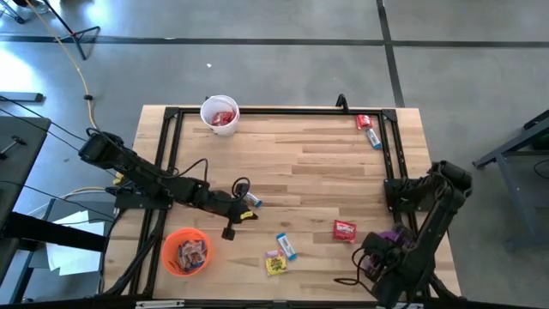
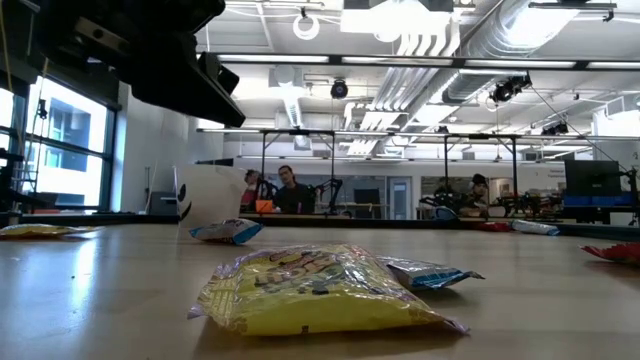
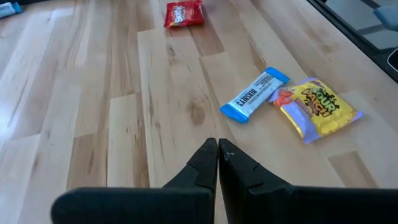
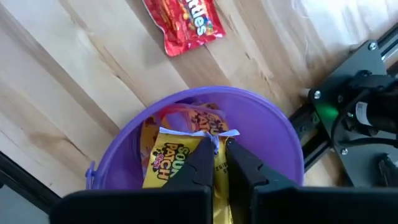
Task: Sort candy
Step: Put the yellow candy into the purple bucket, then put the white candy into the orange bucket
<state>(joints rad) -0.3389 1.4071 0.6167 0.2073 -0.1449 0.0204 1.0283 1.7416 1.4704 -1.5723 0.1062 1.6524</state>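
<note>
Purple cup (image 4: pixel 186 124) at five o'clock: our right gripper (image 4: pixel 219 146) pinches a yellow packet (image 4: pixel 165 163) inside; left gripper (image 3: pixel 217 151) clenched, empty.

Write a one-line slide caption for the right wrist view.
Right gripper above round purple plastic cup of yellow candy packets.

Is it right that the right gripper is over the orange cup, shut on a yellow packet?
Not quite. In the right wrist view the right gripper is shut on a yellow packet over the purple cup, not the orange cup, which sits by the left arm.
</note>
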